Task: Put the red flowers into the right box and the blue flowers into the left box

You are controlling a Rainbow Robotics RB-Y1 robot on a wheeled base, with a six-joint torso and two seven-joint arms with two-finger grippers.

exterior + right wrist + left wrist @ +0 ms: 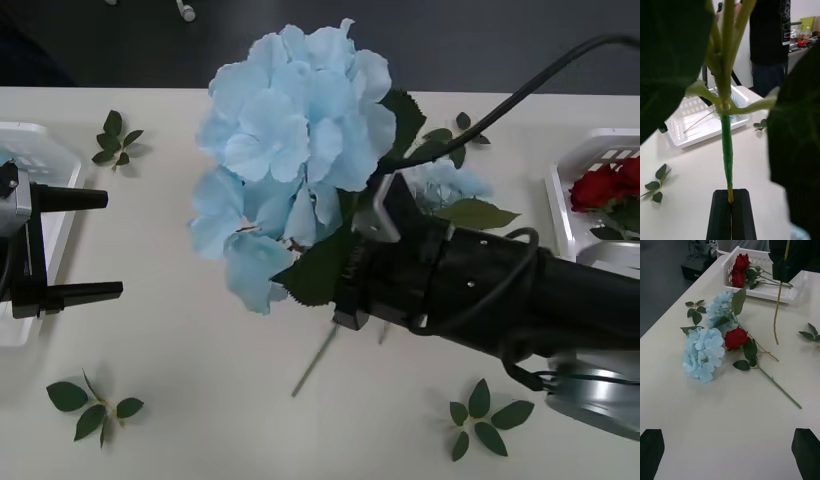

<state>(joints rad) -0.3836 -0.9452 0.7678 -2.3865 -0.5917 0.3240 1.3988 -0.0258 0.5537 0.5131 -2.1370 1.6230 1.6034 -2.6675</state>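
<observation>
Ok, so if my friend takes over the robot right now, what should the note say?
The right gripper is shut on the stem of the held blue flower, lifted over the middle of the table.
The left gripper is open and empty, beside the left box.
Done: two boxed red flowers lie in the right box.
Left: put the held blue flower in the left box, then sort the two loose blue flowers and the loose red flower lying together on the table.
</observation>
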